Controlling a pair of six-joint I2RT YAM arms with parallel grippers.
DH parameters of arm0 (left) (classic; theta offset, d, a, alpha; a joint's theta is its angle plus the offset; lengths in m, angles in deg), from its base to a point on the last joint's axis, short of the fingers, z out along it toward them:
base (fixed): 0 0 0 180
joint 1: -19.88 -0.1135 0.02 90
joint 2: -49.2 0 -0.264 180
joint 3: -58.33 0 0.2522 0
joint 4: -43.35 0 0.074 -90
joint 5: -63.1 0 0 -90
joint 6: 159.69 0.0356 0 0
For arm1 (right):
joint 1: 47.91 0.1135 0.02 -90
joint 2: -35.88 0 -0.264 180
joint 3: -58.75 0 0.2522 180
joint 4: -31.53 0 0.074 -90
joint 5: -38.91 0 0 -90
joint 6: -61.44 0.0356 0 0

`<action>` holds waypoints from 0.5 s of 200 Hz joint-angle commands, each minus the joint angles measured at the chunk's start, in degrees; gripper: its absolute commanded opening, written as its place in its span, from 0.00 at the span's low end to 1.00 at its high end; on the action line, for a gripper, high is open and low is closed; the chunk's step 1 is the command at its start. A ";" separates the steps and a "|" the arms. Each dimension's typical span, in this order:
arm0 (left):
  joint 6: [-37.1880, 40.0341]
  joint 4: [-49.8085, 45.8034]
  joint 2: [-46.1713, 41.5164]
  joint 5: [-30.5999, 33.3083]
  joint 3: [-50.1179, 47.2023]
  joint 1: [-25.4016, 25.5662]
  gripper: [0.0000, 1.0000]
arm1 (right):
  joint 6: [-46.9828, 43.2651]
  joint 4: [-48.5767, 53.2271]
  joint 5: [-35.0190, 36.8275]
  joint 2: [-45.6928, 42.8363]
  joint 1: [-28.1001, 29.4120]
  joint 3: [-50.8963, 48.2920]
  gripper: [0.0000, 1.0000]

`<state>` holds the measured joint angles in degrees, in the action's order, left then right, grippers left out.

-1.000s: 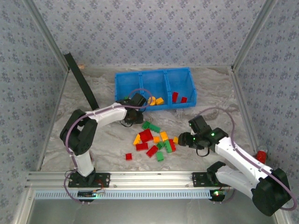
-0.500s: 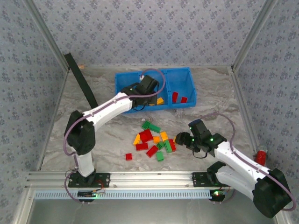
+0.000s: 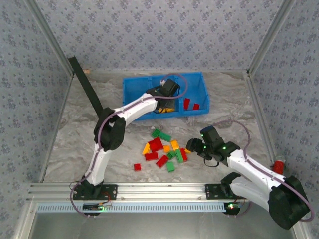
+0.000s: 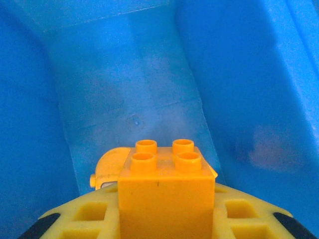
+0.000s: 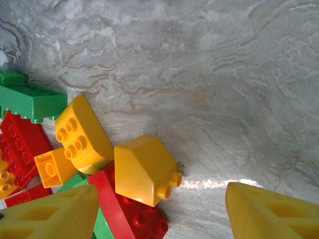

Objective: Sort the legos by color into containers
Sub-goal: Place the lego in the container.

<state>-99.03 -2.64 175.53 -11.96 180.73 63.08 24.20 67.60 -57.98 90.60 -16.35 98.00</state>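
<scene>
The blue three-compartment container [image 3: 164,77] stands at the back of the table. My left gripper [image 3: 169,90] hangs over its middle compartment, shut on a yellow-orange lego [image 4: 166,189] with its studs pointing forward between the fingers [image 4: 75,221]. A rounded yellow piece [image 4: 110,163] lies on the blue floor [image 4: 134,99] behind it. Two red legos [image 3: 187,103] lie in the right compartment. A pile of red, green and yellow legos [image 3: 164,149] sits mid-table. My right gripper [image 3: 192,145] is open at the pile's right edge, straddling a sloped yellow lego [image 5: 142,169] without touching it.
A lone red lego [image 3: 137,167] lies left of the pile. A black bar [image 3: 87,87] leans at the back left. A red cylinder [image 3: 279,164] stands by the right wall. Metal frame posts and a rail [image 3: 149,189] border the marbled table.
My left arm has swung right and farther over the tray, carrying the yellow-orange lego. My right gripper has edged left toward the pile and opened a little wider.
</scene>
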 commanded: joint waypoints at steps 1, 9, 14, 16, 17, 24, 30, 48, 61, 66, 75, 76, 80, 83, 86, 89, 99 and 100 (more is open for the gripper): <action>0.45 -2.99 1.77 -0.63 4.38 -0.13 0.27 | 1.12 -0.62 1.43 0.48 0.46 0.04 0.69; 0.13 -3.16 2.07 -0.68 4.56 -0.16 0.30 | 1.08 -0.69 1.36 0.64 0.60 -0.01 0.69; -0.05 -3.26 2.09 -0.65 4.56 -0.18 0.32 | 1.12 -0.74 1.39 0.70 0.69 -0.05 0.69; -0.09 -3.28 2.09 -0.73 4.52 -0.17 0.33 | 1.12 -0.75 1.37 0.78 0.72 -0.09 0.69; -0.09 -3.28 2.09 -0.72 4.54 -0.15 0.34 | 1.12 -0.75 1.37 0.78 0.72 -0.09 0.69; -0.18 -3.23 2.13 -0.71 4.48 -0.13 0.36 | 1.12 -0.68 1.58 0.87 0.78 -0.10 0.69; -0.19 -3.35 2.16 -0.70 4.48 -0.24 0.38 | 1.11 -0.71 1.61 1.02 0.72 -0.20 0.69; -0.19 -3.71 2.00 -0.58 4.55 -0.38 0.41 | 0.82 -1.08 1.52 1.48 0.82 -0.35 0.70; -0.19 -3.95 1.71 -0.44 4.52 -0.66 0.43 | 0.64 -1.52 1.29 1.99 0.85 -0.36 0.70; -0.19 -3.91 1.66 -0.47 4.40 -0.75 0.43 | 0.58 -1.67 1.23 2.20 0.82 -0.28 0.70; -0.19 -3.76 1.27 -0.61 4.17 -0.92 0.45 | 0.38 -1.75 1.18 2.62 0.83 -0.04 0.70; -0.19 -3.79 1.24 -0.57 4.15 -0.92 0.45 | 0.36 -1.74 1.23 2.69 0.86 -0.02 0.70; -0.11 -3.70 1.13 -0.57 4.13 -0.99 0.47 | 0.27 -1.75 1.25 2.88 0.83 0.14 0.70; -0.10 -3.66 1.00 -0.61 4.05 -1.02 0.47 | 0.13 -1.75 1.27 3.05 0.82 0.23 0.70; -0.03 -3.71 0.88 -0.62 4.04 -1.08 0.48 | 0.03 -1.81 1.35 3.22 0.80 0.33 0.70; -0.02 -3.63 0.74 -0.68 4.03 -1.10 0.48 | -0.01 -1.81 1.32 3.35 0.77 0.42 0.70; 0.11 -3.52 0.22 -0.81 3.94 -1.19 0.48 | -0.18 -2.04 1.25 4.00 0.71 0.65 0.70; 0.18 -3.49 0.14 -0.80 3.94 -1.19 0.48 | -0.19 -2.02 1.26 4.08 0.71 0.63 0.70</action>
<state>-99.27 -5.15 177.27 -12.33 183.12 62.51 24.57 66.04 -57.74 93.42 -15.87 98.00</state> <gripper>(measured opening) 0.476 0.698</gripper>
